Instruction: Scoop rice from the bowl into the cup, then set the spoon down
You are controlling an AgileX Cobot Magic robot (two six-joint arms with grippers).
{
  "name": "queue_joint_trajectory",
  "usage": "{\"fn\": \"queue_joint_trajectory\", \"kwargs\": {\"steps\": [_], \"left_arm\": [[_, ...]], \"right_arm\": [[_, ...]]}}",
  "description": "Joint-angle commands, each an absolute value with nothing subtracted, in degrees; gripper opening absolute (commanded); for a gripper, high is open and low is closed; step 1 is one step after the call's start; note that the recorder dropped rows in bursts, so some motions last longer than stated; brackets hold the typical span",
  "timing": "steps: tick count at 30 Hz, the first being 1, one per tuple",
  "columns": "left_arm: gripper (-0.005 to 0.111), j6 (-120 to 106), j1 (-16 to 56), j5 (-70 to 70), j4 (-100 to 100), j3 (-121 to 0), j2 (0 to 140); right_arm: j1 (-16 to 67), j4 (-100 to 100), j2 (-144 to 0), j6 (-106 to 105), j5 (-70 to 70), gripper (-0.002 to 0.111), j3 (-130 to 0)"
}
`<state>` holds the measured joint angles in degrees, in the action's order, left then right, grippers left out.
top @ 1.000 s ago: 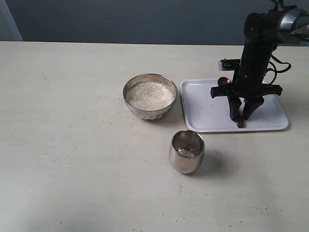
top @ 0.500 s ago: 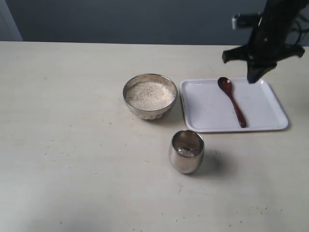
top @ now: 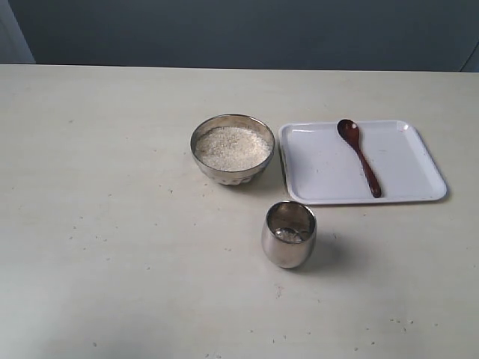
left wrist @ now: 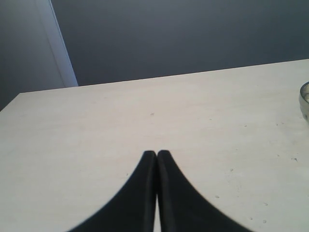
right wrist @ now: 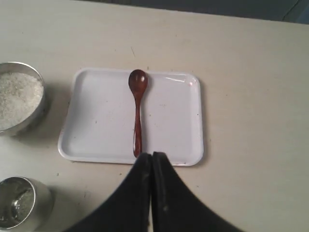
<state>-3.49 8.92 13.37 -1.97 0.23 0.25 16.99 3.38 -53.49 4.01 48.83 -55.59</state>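
Exterior view: spoon [top: 360,156] lies flat on the white tray [top: 314,187], right of centre, head toward top of frame; no arm in that frame. Left gripper [left wrist: 157,155]: jaws pressed together, empty, over bare table [top: 112,224]. Right gripper [right wrist: 152,157]: jaws pressed together, empty, well above the tray. Bowl [top: 228,177], just left of the tray, is nearly full of rice [top: 233,146]; cup [top: 288,243], lower centre, shows only a little at the bottom (thin scoop, I'd say). Risks if a re-grasp is needed: the slim glossy wooden handle sits flush on slick plastic, so a pinch could skate off or shove the tray into the fluted metal bowl. The polished, round-bellied cup looks tippy if nudged, and dry loose grains would scatter.
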Motion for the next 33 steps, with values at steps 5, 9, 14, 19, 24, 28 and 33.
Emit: {"fn": "queue_joint_trajectory", "kwargs": {"steps": [5, 9, 14, 19, 24, 28, 33], "left_arm": [[0.0, -3.11, 9.24, 13.29, -2.25, 0.0, 0.0], [0.0, -3.11, 9.24, 13.29, -2.25, 0.0, 0.0], [0.0, -3.11, 9.24, 13.29, -2.25, 0.0, 0.0], [0.0, -3.11, 9.24, 13.29, -2.24, 0.0, 0.0], [0.0, -3.11, 9.24, 13.29, -2.24, 0.0, 0.0], [0.0, -3.11, 9.24, 13.29, -2.24, 0.0, 0.0], [0.0, -3.11, 9.24, 13.29, -2.24, 0.0, 0.0]], "right_arm": [[16.7, 5.68, -28.9, 7.65, 43.22, 0.0, -40.54], [16.7, 5.23, -22.73, 7.75, 44.8, 0.0, -38.84], [16.7, 7.71, -20.61, 6.1, 44.98, 0.0, -38.69], [8.68, 4.35, -12.76, 6.1, 32.35, 0.0, -23.32], [1.67, 0.77, -4.35, 6.1, 23.67, 0.0, -12.77], [-0.2, 1.04, -0.16, 6.0, 23.69, 0.0, -8.67], [-1.71, 1.37, 0.0, 6.01, 23.79, 0.0, -6.35]]}}
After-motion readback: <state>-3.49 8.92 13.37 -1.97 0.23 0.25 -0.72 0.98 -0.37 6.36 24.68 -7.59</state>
